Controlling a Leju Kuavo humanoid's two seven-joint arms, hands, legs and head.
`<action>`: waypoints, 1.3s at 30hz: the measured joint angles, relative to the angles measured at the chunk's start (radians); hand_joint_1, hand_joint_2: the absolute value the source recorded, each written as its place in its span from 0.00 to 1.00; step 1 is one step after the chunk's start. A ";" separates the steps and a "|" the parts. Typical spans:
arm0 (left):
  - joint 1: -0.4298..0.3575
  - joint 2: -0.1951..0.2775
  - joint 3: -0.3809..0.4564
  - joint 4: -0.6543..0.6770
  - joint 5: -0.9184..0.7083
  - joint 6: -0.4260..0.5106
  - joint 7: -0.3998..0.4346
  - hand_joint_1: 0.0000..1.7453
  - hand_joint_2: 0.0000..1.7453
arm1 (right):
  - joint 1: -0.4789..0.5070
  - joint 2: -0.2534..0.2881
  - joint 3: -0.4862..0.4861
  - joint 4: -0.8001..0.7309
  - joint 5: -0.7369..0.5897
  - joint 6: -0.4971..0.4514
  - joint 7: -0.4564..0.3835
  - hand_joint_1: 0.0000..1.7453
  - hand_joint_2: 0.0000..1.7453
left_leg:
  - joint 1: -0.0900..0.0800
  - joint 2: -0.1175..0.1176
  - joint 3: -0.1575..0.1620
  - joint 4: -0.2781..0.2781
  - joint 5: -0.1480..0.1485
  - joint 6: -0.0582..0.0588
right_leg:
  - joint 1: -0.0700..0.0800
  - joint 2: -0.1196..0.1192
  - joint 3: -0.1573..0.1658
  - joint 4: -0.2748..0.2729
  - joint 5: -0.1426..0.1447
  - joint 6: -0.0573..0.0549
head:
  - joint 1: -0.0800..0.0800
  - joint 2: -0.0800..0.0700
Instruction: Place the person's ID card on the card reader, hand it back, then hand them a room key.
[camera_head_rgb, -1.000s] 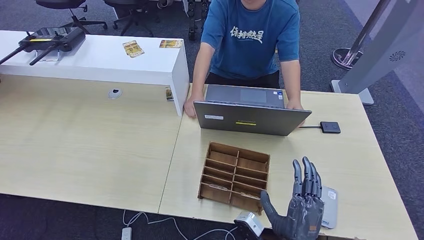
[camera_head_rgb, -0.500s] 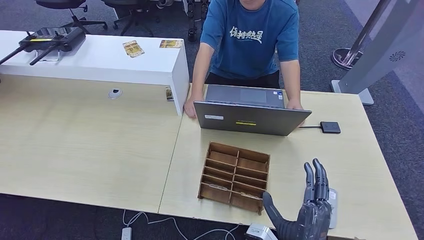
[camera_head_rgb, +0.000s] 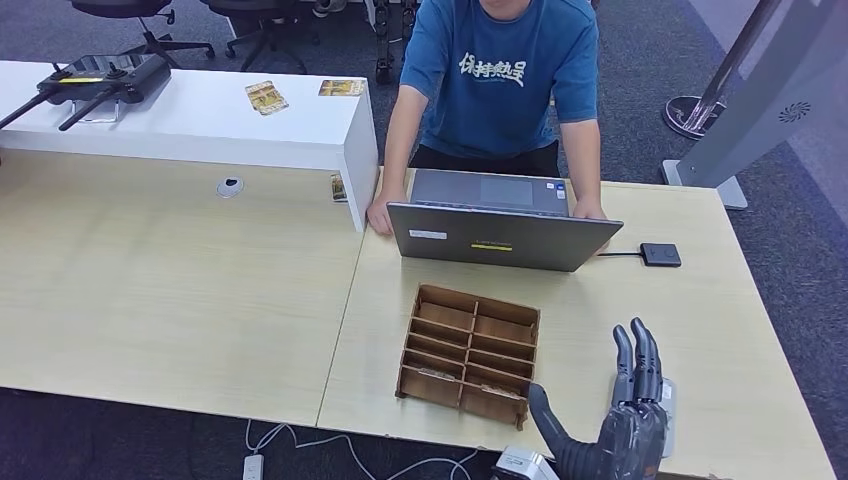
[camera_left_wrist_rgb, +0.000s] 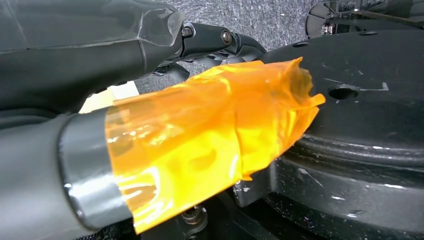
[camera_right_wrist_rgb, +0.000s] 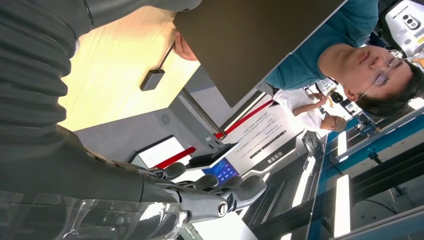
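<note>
Since a second ago your right robot hand (camera_head_rgb: 622, 425), fingers spread and holding nothing, has risen slightly over the thin, stiff, pale card (camera_head_rgb: 664, 415) lying flat near the bench (camera_head_rgb: 200, 290) edge: light and slippery, so pinch its overhanging rim.

Desk layout, robot side near, person far.
Wooden divided tray (camera_head_rgb: 470, 352) sits centre-front on pale wood table (camera_head_rgb: 180, 300); grey open laptop (camera_head_rgb: 497, 235) behind it, person in blue T-shirt (camera_head_rgb: 500, 75) behind that. Small black square card reader (camera_head_rgb: 660, 254) right of laptop. White raised counter (camera_head_rgb: 200, 125) far left. Flat grey card (camera_head_rgb: 664, 412) right of tray, near front edge, partly under right hand (camera_head_rgb: 615, 425).
</note>
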 joint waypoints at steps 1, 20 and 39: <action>0.000 0.000 0.000 0.000 0.000 0.000 0.000 0.00 0.00 | 0.000 0.001 -0.001 0.000 -0.007 0.000 -0.004 0.00 1.00 | 0.000 0.000 0.000 0.000 0.000 0.000 | 0.000 0.000 0.000 0.000 0.000 0.000 | 0.000 0.000; 0.001 -0.002 -0.001 0.000 0.013 0.000 0.000 0.00 0.00 | 0.006 -0.010 0.009 0.010 -0.005 0.000 0.086 0.00 1.00 | 0.000 0.000 0.000 0.000 0.000 0.000 | 0.000 0.000 0.000 0.000 0.000 0.000 | 0.000 0.000; 0.003 -0.007 -0.001 0.000 0.036 -0.001 -0.003 0.00 0.00 | 0.007 -0.114 0.119 0.018 0.022 0.000 0.210 0.00 1.00 | 0.000 0.000 0.000 0.000 0.000 0.000 | 0.000 0.000 -0.001 0.000 0.000 0.000 | 0.000 0.000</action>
